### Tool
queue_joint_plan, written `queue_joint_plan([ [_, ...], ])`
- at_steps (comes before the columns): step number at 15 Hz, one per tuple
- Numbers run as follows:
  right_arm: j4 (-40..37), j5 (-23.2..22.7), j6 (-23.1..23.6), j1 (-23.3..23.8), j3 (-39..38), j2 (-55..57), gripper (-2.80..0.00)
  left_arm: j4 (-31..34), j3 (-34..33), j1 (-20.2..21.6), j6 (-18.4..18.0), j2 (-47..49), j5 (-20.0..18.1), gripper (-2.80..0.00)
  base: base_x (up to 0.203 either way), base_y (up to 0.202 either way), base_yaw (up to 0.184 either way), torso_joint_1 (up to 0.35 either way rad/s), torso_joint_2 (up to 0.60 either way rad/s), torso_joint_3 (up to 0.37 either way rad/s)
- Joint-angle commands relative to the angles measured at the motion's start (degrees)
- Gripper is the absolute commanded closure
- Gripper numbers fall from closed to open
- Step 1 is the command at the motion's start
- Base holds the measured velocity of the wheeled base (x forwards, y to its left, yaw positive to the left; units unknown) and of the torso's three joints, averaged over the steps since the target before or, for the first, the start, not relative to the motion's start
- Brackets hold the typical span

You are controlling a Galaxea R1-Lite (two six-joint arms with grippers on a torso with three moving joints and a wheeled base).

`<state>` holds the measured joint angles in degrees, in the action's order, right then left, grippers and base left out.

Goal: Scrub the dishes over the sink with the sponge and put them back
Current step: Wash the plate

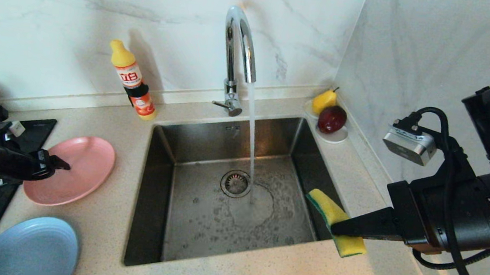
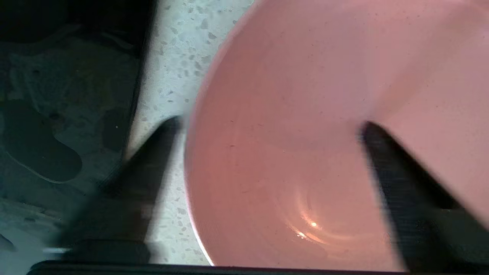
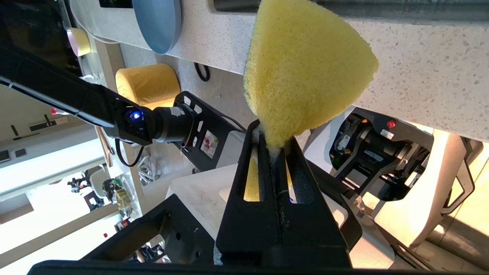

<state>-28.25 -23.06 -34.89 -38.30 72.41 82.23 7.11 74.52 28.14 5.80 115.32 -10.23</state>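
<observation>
Your pink plate [image 1: 74, 170] is lying flat on the counter [image 1: 238, 272] left of the sink [image 1: 228, 188]. Your left gripper [image 2: 267, 130] is straddling its rim, fingers spread. Your right gripper [image 1: 336, 227] is pinching the sponge [image 1: 336, 221] at the sink's right edge.

Bright overhead light; left wrist view blurred w/ glare.

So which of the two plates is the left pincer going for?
The pink plate: the left pincer has its open fingers astride that plate's rim, one over the plate, one over the counter. The light-blue plate lies nearer the counter's front edge, untouched.
</observation>
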Motion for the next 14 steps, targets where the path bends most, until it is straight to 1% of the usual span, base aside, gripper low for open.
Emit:
queue_joint_plan([
  [1,-0.14,-0.14,-0.18,-0.02,0.27,-0.05,0.00,0.10,0.19,0.08,0.18,0.34,-0.06,0.00,0.000,0.000,0.000,0.000,0.00,0.000],
  [7,-0.14,-0.23,-0.27,-0.11,0.62,0.51,0.00,0.02,0.98,1.92,0.35,1.12,-0.13,0.00,0.000,0.000,0.000,0.000,0.00,0.000],
  [14,-0.14,-0.23,-0.27,-0.37,0.89,1.01,0.00,0.28,4.73,6.24,0.95,3.24,-0.47,0.00,0.000,0.000,0.000,0.000,0.00,0.000],
])
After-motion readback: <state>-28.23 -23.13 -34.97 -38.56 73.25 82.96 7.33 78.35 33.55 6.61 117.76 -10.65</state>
